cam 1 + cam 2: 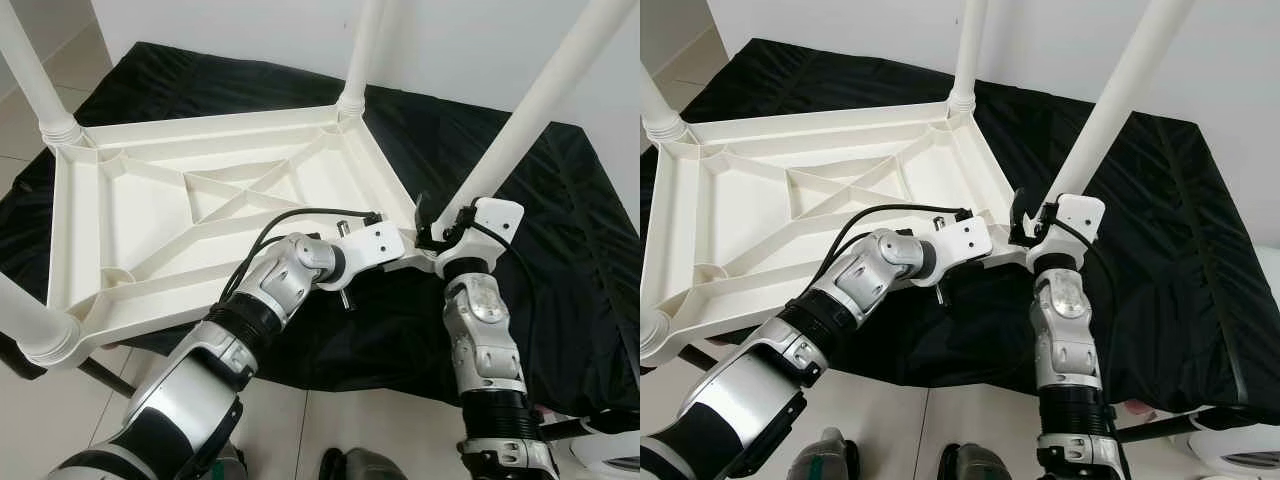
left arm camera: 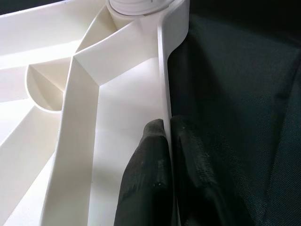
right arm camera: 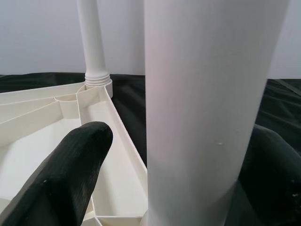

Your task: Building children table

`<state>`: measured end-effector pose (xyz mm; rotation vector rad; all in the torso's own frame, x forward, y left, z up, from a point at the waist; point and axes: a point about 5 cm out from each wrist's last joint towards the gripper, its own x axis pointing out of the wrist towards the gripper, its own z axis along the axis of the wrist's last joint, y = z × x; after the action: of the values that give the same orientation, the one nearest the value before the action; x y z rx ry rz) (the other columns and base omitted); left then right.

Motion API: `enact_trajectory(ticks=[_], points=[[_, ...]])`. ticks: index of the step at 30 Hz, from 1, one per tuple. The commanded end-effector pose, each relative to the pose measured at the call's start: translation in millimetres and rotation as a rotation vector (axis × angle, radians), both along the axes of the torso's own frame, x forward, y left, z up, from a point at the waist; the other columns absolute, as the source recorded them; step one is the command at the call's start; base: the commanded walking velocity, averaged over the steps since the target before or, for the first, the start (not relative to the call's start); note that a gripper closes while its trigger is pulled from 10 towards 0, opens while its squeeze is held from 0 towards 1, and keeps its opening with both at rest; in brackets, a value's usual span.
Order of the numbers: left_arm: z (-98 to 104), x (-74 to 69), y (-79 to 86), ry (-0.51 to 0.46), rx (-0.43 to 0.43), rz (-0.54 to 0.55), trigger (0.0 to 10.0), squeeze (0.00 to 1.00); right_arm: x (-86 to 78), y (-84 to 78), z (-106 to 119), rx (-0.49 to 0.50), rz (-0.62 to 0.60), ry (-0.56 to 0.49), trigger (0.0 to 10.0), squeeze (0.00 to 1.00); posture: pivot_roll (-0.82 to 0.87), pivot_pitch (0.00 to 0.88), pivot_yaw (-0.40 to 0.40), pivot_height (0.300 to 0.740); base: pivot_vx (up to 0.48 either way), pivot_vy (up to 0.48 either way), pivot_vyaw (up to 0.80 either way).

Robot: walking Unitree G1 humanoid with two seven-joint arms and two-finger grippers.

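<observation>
An upturned white tabletop [image 1: 150,215] lies on black cloth [image 1: 560,220]; the left gripper [image 2: 167,155] pinches its rim steady, while the right gripper [image 3: 160,160], at three o'clock, spreads wide around a leg [image 1: 530,115], seemingly seating it.

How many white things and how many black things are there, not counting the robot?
White plastic upside-down tabletop: 1
White plastic table legs: 4
Black cloth sheet under it: 1
White: 5, black: 1, total: 6

four upright legs [image 1: 527,115] fence the open tabletop underside [image 1: 160,215].
</observation>
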<state>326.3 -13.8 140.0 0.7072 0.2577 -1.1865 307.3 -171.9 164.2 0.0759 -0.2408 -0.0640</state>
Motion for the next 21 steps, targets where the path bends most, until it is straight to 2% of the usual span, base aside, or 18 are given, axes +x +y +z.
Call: enact_trajectory(ticks=[1, 2, 3, 4, 6, 7, 8, 21], points=[[-23.3, -6.3, 6.0, 0.061, 0.063, 0.018, 10.0, 0.03, -0.5, -3.2, 1.5, 0.011, 0.001, -0.01, 10.0, 0.0, 0.02, 0.056, -0.075, 0.74, 0.0, 0.0, 0.0], [-23.3, -6.3, 6.0, 0.061, 0.063, 0.018, 10.0, 0.03, -0.5, -3.2, 1.5, 0.011, 0.001, -0.01, 10.0, 0.0, 0.02, 0.056, -0.075, 0.74, 0.0, 0.0, 0.0], [-23.4, -6.8, 5.7, 0.065, 0.059, 0.018, 10.0, 0.29, -0.1, -3.6, 2.7, 0.01, 0.007, -0.013, 10.0, 0.0, 0.02, 0.058, -0.075, 0.74, 0.0, 0.0, 0.0], [-23.1, -7.2, 5.0, 0.069, 0.054, 0.016, 10.0, 1.0, 0.5, -3.3, 4.0, 0.014, 0.017, -0.018, 10.0, 0.0, 0.02, 0.059, -0.079, 0.74, 0.0, 0.0, 0.0], [-22.6, -6.8, 4.7, 0.065, 0.054, 0.019, 10.0, 1.0, 1.0, -3.0, 5.1, 0.013, 0.025, -0.02, 10.0, 0.0, 0.02, 0.06, -0.079, 0.74, 0.0, 0.0, 0.0], [-22.5, -6.2, 4.7, 0.061, 0.056, 0.024, 10.0, 0.95, 1.3, -2.8, 5.8, 0.014, 0.034, -0.024, 10.0, 0.0, 0.02, 0.061, -0.08, 0.74, 0.0, 0.0, 0.0], [-21.8, -5.6, 4.5, 0.059, 0.055, 0.026, 10.0, 0.0, 1.5, -2.8, 6.2, 0.012, 0.042, -0.024, 10.0, 0.0, 0.02, 0.061, -0.081, 0.74, 0.0, 0.0, 0.0], [-18.7, -8.3, -3.4, 0.063, 0.037, 0.0, 10.0, 0.0, 1.6, -7.4, 12.6, 0.014, 0.079, -0.048, 10.0, 0.0, 0.01, 0.064, -0.077, 0.74, 0.0, 0.0, 0.0]])
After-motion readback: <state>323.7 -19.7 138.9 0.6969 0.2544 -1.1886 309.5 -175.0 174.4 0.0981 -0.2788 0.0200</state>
